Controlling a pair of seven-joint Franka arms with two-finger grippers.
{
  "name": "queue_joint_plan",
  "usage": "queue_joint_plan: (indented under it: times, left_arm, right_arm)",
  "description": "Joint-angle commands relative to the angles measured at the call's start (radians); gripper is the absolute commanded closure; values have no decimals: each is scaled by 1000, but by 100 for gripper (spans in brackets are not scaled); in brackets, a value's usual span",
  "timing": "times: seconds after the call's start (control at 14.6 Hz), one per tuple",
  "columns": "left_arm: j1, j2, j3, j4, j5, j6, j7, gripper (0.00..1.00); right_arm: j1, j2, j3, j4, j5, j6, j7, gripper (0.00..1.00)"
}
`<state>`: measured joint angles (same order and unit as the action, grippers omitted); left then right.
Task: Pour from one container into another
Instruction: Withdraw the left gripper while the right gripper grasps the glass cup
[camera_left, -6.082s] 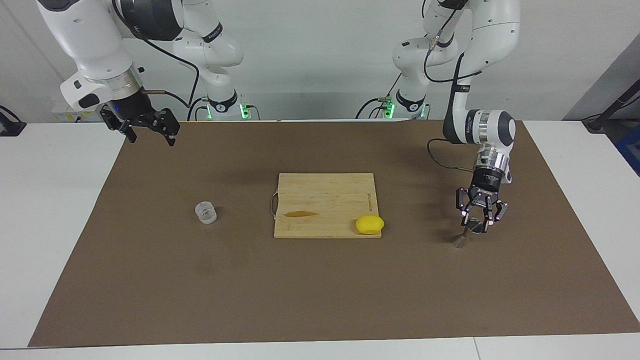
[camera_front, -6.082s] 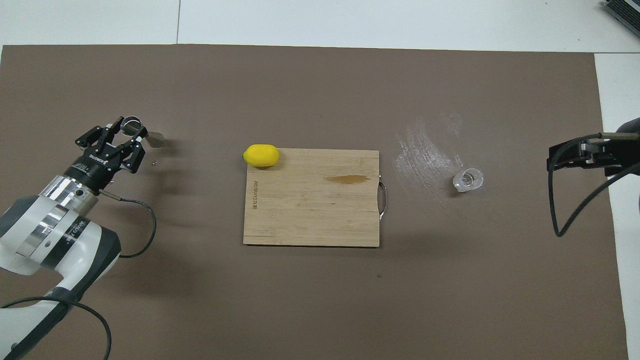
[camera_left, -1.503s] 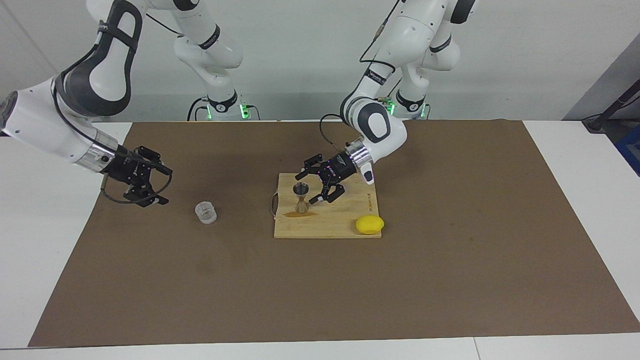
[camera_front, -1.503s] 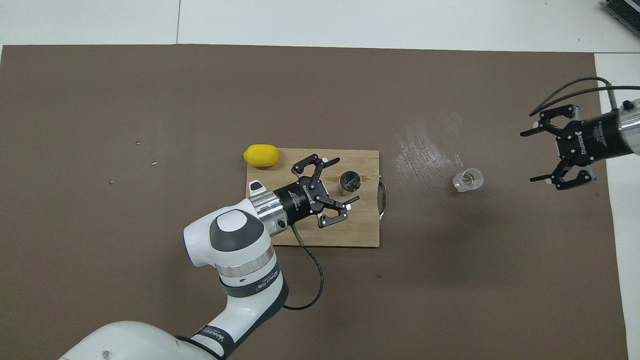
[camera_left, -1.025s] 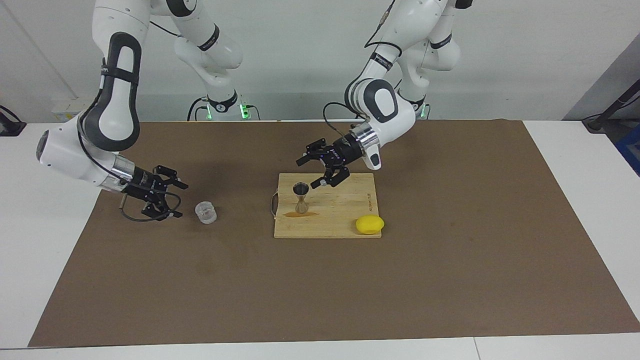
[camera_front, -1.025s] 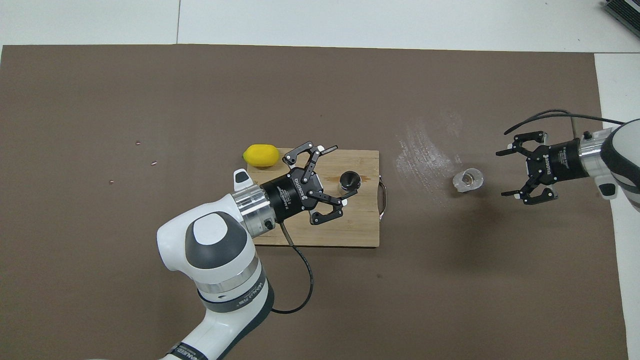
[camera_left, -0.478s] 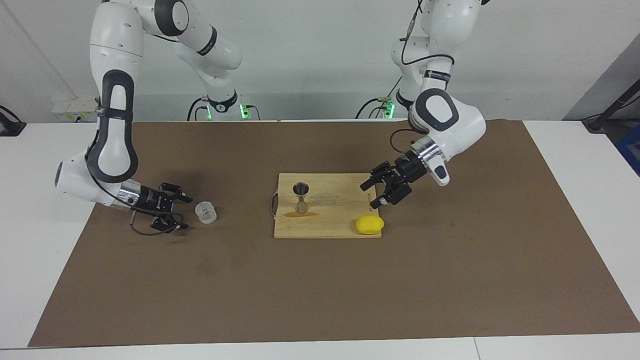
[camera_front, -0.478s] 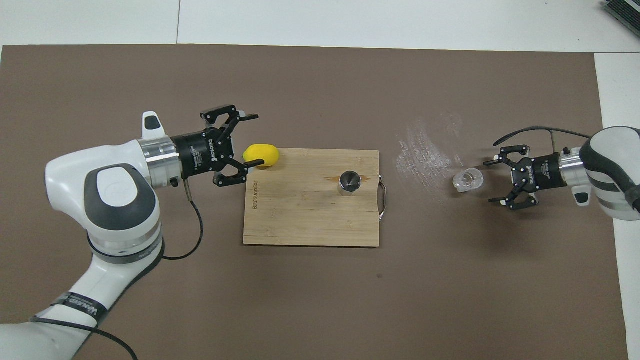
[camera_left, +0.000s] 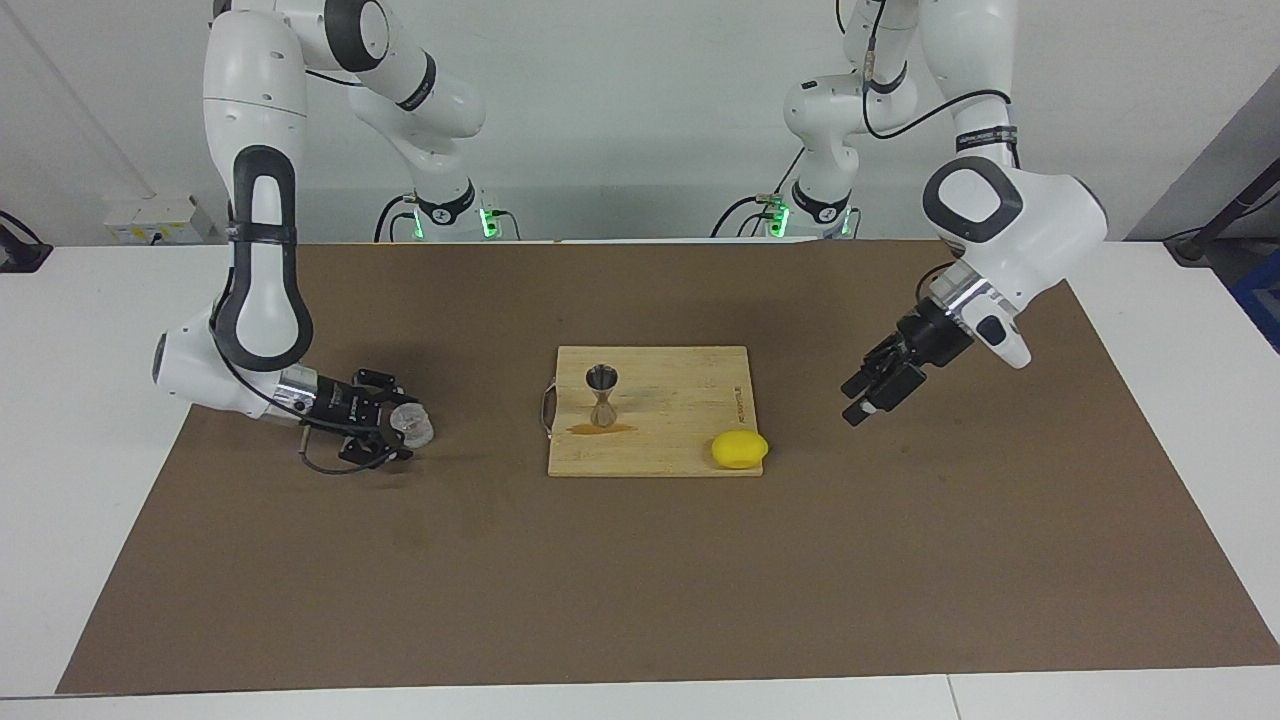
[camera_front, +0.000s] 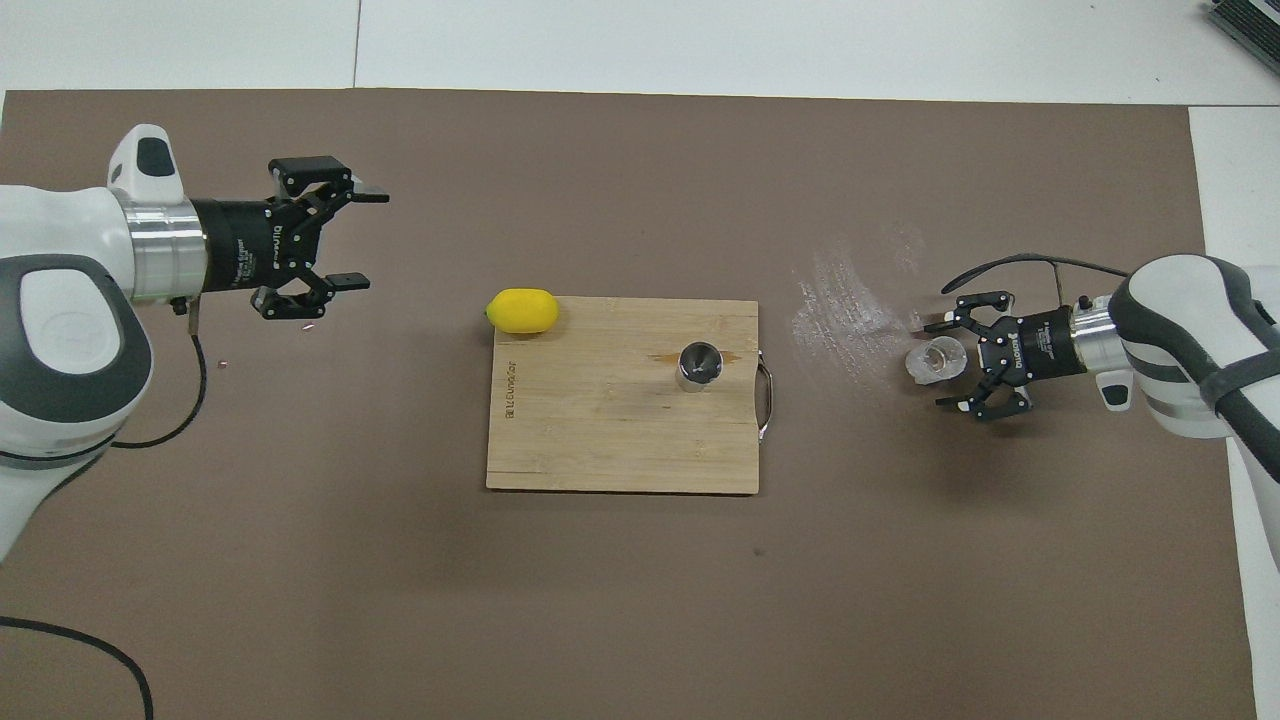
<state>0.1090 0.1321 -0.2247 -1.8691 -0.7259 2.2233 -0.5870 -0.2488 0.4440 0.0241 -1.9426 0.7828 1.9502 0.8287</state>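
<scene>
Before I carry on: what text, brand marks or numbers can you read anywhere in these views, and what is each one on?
"ROBOTIQ": on the body of the left gripper, running sideways in the overhead view.
"ROBOTIQ": on the body of the right gripper, smaller and only just legible.
Cutting board: a short burned-in mark along its edge toward the left arm's end, too small to read.
No numbers or signs can be read.
</scene>
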Motion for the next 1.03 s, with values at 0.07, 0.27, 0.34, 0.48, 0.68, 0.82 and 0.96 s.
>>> queue_joint_plan:
  times: [0.07, 0.27, 0.34, 0.48, 0.68, 0.82, 0.96]
  left_arm:
    - [60, -5, -8, 120, 338, -147, 10, 0]
    - [70, -54, -5, 130, 468, -221, 99, 0]
    - [80, -68, 4, 128, 518, -264, 142, 0]
    - [84, -100, 8, 128, 615, -344, 308, 0]
    - [95, -134, 11, 128, 730, -428, 494, 0]
    - [97, -161, 13, 131, 746, -508, 570, 0]
    - [95, -195, 13, 134, 747, -580, 610, 0]
  right_arm:
    - [-7, -27, 4, -38, 32, 13, -31, 1]
    - [-9, -27, 4, -29, 32, 4, -28, 18]
    - [-9, -27, 4, -25, 33, -2, -28, 22]
    - [-9, -27, 4, -22, 33, -2, -28, 39]
    - [-7, -27, 4, -15, 32, -4, -17, 52]
    - [12, -36, 5, -13, 32, -4, -2, 87]
    - [22, -47, 5, -13, 30, -1, 35, 100]
